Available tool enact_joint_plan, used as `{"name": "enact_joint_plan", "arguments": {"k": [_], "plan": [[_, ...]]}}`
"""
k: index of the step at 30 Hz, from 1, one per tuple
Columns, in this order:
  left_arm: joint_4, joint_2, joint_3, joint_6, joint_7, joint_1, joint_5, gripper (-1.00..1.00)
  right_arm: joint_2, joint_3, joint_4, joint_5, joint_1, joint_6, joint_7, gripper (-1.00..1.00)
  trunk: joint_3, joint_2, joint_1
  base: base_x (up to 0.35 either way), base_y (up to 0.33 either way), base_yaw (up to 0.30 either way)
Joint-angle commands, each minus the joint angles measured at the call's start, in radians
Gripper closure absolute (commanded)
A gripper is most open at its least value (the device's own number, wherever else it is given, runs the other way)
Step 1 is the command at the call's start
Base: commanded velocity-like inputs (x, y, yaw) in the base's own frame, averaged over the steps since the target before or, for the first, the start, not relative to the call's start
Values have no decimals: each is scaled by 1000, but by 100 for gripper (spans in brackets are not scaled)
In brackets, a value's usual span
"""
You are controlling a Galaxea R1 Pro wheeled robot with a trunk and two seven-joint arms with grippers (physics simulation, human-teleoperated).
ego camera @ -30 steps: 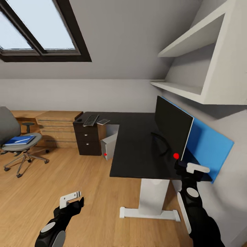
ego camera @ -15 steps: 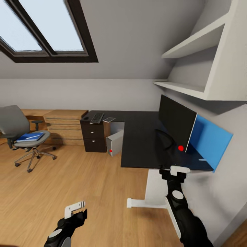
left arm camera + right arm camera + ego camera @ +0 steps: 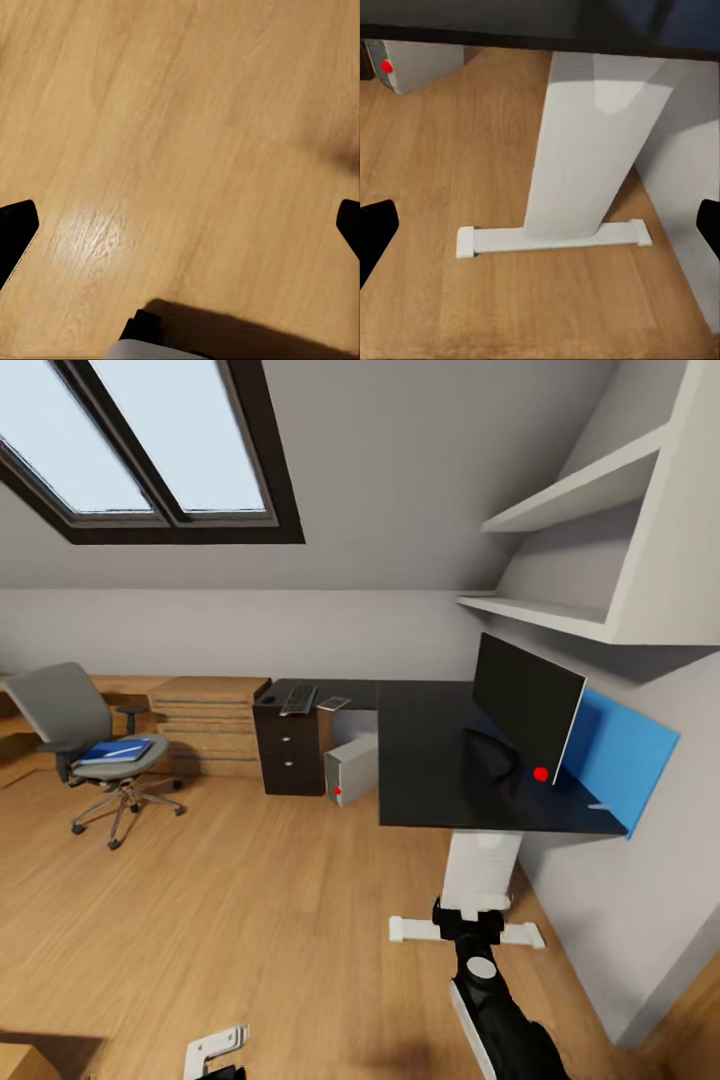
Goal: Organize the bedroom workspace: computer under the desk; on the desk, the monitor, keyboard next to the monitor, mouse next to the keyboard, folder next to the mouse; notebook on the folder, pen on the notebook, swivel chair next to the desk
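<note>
The black-topped desk (image 3: 425, 780) stands at the right wall on a white pedestal leg (image 3: 585, 142). On it the monitor (image 3: 526, 702) stands before the blue back panel, with a thin white pen (image 3: 598, 806) lying near that panel. At the far end lie the keyboard (image 3: 298, 700) and the small grey notebook (image 3: 333, 703). The computer (image 3: 352, 768) sits on the floor under the desk. At the left, the swivel chair (image 3: 88, 732) carries the blue folder (image 3: 116, 749). My right gripper (image 3: 470, 912) is open, low in front of the pedestal. My left gripper (image 3: 218, 1052) is open over bare floor.
A light wooden drawer chest (image 3: 205, 725) and a black drawer unit (image 3: 290, 755) line the far wall. White shelves (image 3: 560, 610) hang above the desk. Wide wooden floor (image 3: 250, 900) lies between me, the chair and the desk.
The whole view has shifted: I have drawn back from the desk, which now looks smaller. Both arms sit lower; the right gripper has dropped from the desk edge to the pedestal.
</note>
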Motion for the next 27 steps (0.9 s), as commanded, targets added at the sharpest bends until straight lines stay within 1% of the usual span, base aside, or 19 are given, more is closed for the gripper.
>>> {"name": "enact_joint_plan", "arguments": {"k": [1, 2, 4, 6, 7, 8, 9, 10, 12, 14, 17, 20, 23, 27], "plan": [[19, 3, -1, -31, 8, -1, 10, -100, 13, 5, 114, 8, -1, -61, -4, -100, -1, -1, 0, -207, 282, 0], [28, 3, -1, -44, 7, -1, 10, -100, 17, 6, 155, 8, -1, -92, -3, -100, -1, -1, 0, -195, 287, 0], [88, 5, -1, -98, 7, -1, 9, -100, 30, 12, 314, 7, -1, -232, -2, -100, -1, -1, 0, -151, 301, 2], [135, 6, 0, -128, 6, -1, 9, -100, 36, 19, 386, 7, -1, -300, -2, -100, -1, -1, 0, -68, 308, 29], [184, 7, 0, -162, 6, -1, 7, -100, 40, 28, 451, 8, -1, -362, -2, -100, -2, -1, 0, 52, 299, 89], [238, 7, 0, -214, 6, -1, -4, -100, 43, 41, 531, 8, -1, -439, -1, -100, -3, -1, 0, 142, 287, 140], [277, 4, 0, -270, 4, -1, -42, -100, 44, 49, 598, 8, -1, -513, -1, -100, -3, -1, 0, 199, 278, 172], [288, 2, 0, -286, 4, -1, -57, -100, 44, 51, 617, 7, -1, -536, -1, -100, -4, -1, 0, 213, 276, 183], [301, 2, 0, -300, 3, -1, -71, -100, 43, 51, 640, 7, -1, -558, 0, -100, -7, -1, 0, 219, 267, 191], [311, 2, 0, -323, 4, -1, -81, -100, 42, 52, 699, 7, -1, -586, 0, -100, -9, -1, 0, 119, 124, 199], [315, 1, 0, -358, 4, -1, -84, -100, 43, 54, 722, 7, -1, -618, 0, -100, -12, -1, 0, 46, 48, 182], [337, 1, 0, -406, 4, -1, -85, -100, 42, 57, 736, 13, -1, -645, 7, -100, -13, -1, 0, 14, 32, 70], [350, 1, 0, -422, 4, -1, -85, -100, 39, 56, 749, 17, -1, -653, 20, -100, -13, -1, 0, 4, 181, 18], [356, 0, 0, -426, 5, -1, -84, -100, 39, 55, 755, 18, -1, -652, 25, -100, -13, -1, 0, 1, 296, 5]]}}
